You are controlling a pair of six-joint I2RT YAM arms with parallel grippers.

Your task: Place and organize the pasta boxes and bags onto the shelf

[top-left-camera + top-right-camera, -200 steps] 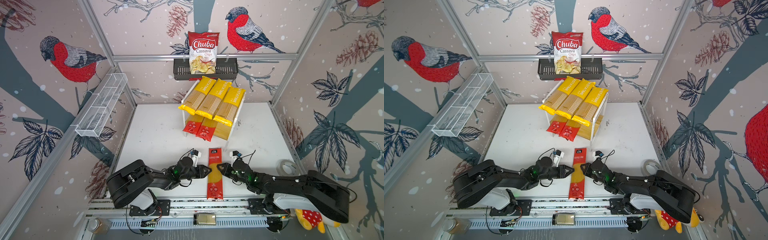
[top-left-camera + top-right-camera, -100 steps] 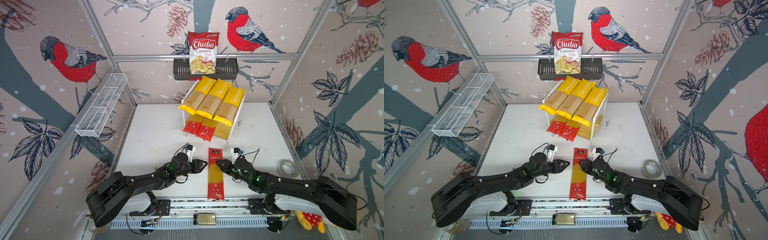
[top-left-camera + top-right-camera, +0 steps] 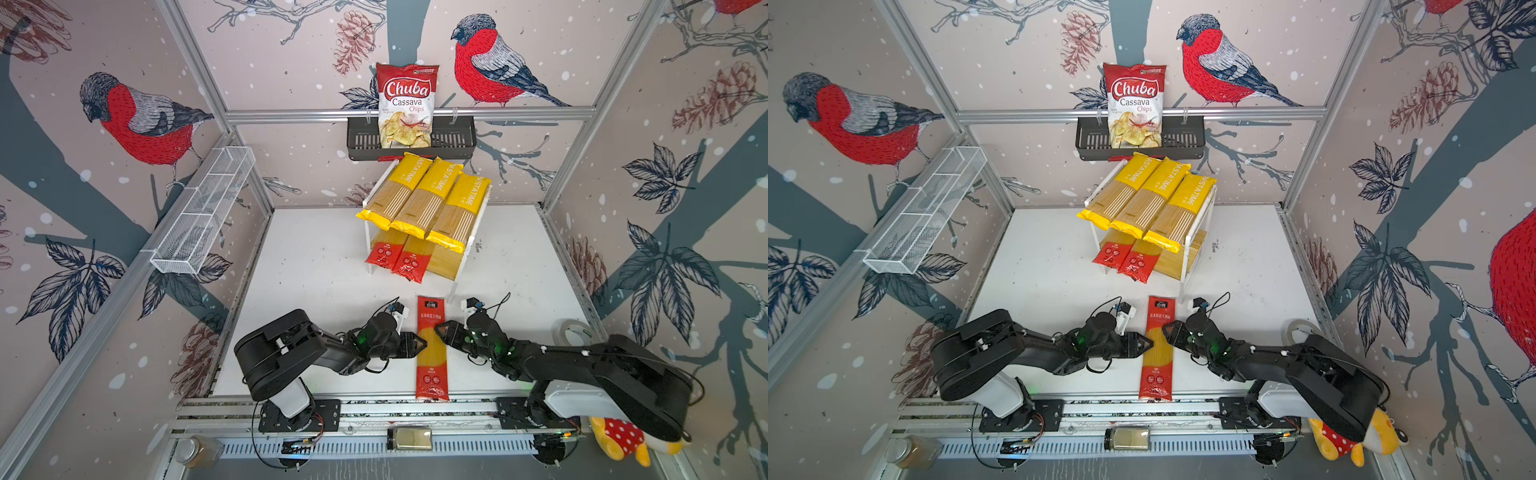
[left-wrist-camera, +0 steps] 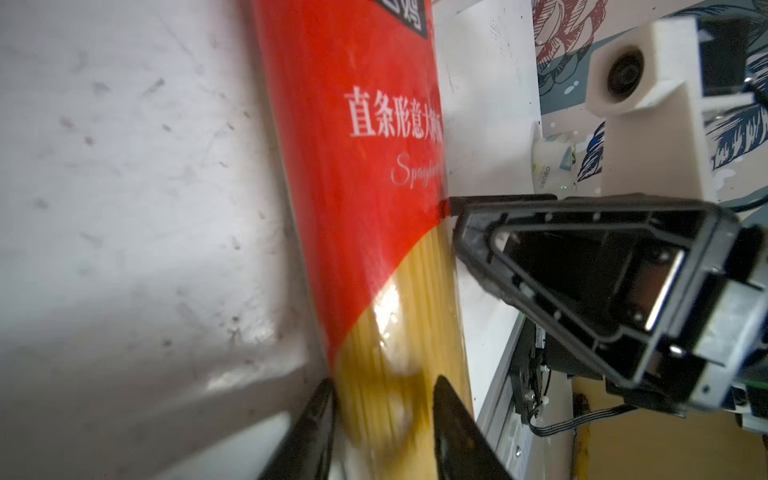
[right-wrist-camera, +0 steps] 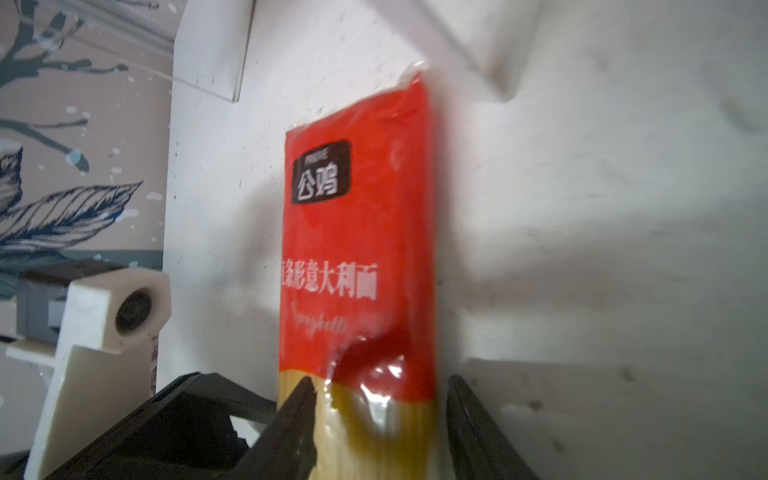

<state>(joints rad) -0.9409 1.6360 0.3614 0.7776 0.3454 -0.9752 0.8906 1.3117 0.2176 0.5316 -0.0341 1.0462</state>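
Loose red spaghetti pack lies flat on the white table, long axis front-to-back, near end at the table's front edge, far end just short of the shelf. Both arms sit low and reach in from the sides. The left gripper tip touches the pack's left edge at the clear middle. The right gripper tip touches the right edge slightly farther back, where red meets clear. Left wrist view: fingers straddle the pack with a narrow gap, one right against the film; too blurred to tell whether it's pinching. Right wrist view: fingers stand wider either side of the pack, with a sliver of table between one finger and the film, so parted, not clamped. Shelf: three yellow PASTATIME bags side by side on the top tier, two red packs on the lower tier's left and middle, wood slats showing at its right.
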